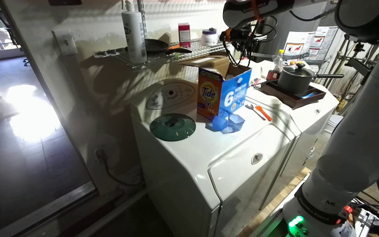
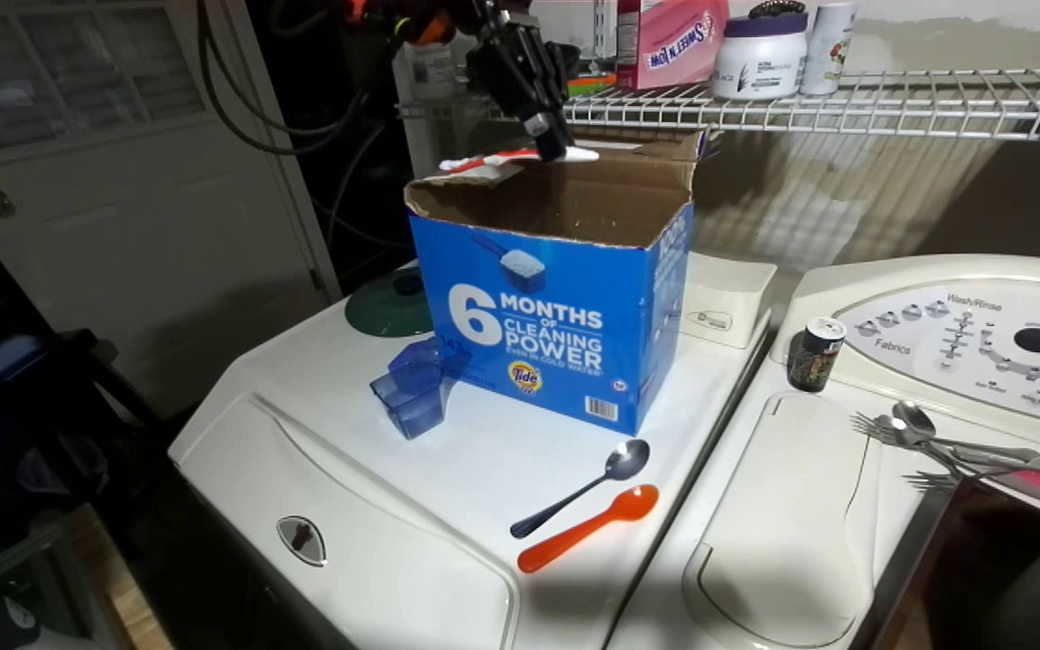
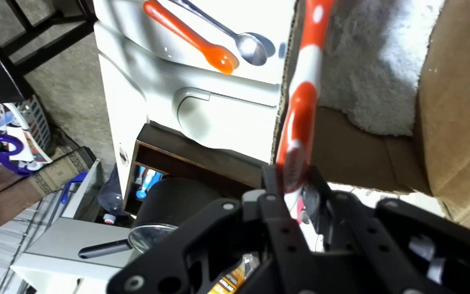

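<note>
My gripper (image 3: 294, 179) is shut on a slim red-and-white toothbrush-like stick (image 3: 302, 110), gripped near one end. In an exterior view the gripper (image 2: 554, 144) hangs above the open top of a blue Tide box (image 2: 538, 316), with the stick (image 2: 506, 158) lying roughly level across the opening. Whether the stick touches the cardboard rim cannot be told. White powder (image 3: 365, 77) lies inside the box, seen in the wrist view. From a further exterior view the orange side of the box (image 1: 209, 95) shows, and the fingers are hidden among dark cables.
Beside the box lie crumpled blue plastic scoops (image 2: 412, 406), a metal spoon (image 2: 626, 460) and an orange spoon (image 2: 574, 540). A green lid (image 1: 179, 133) rests on the washer top. Behind is a wire shelf (image 2: 899, 113) with containers; a pot (image 1: 294, 80) stands on a dark tray.
</note>
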